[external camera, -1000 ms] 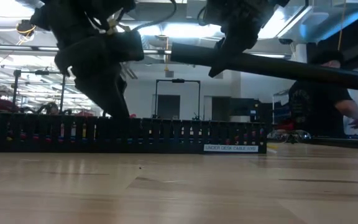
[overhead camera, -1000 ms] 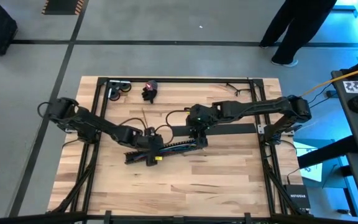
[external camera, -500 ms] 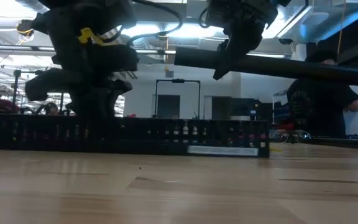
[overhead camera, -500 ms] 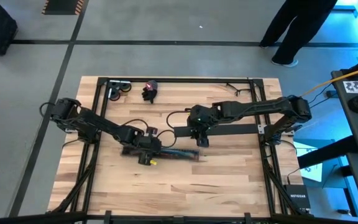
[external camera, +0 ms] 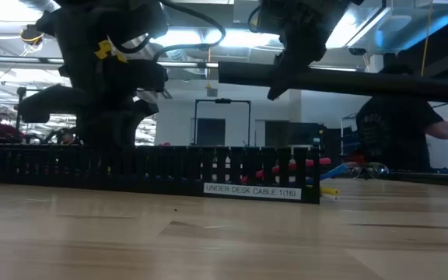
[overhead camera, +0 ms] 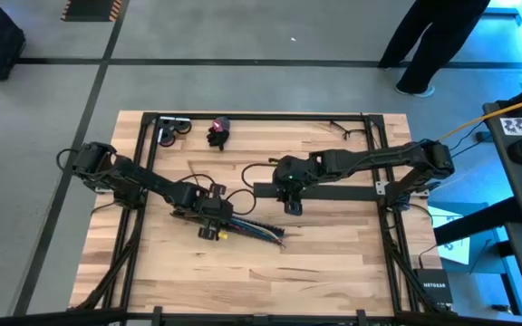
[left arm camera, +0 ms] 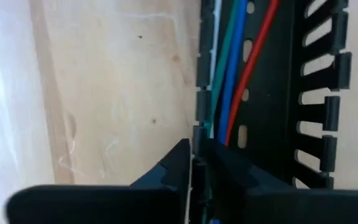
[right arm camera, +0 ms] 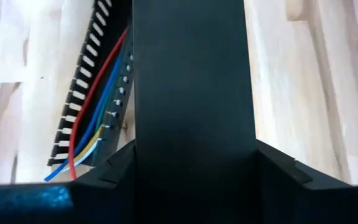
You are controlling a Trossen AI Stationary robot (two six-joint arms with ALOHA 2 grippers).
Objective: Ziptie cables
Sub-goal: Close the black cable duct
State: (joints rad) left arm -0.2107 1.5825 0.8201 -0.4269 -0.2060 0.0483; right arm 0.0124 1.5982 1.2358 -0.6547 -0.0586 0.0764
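High view: wooden table [overhead camera: 270,281], grey floor [overhead camera: 243,36], person [overhead camera: 424,36] standing.

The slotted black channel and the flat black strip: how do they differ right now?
The slotted channel lies on the table with coloured cables inside; the flat strip is plain and carries none. The left gripper pinches the channel's comb-like side wall, while the right gripper holds the strip lifted above the table, as the low view shows. Both are long, black and gripped.

My light wooden desk [overhead camera: 315,263] sits on a grey concrete floor [overhead camera: 243,36]; beyond it I see bright ceiling lights [external camera: 208,37] and a dark-clothed person [external camera: 399,128].
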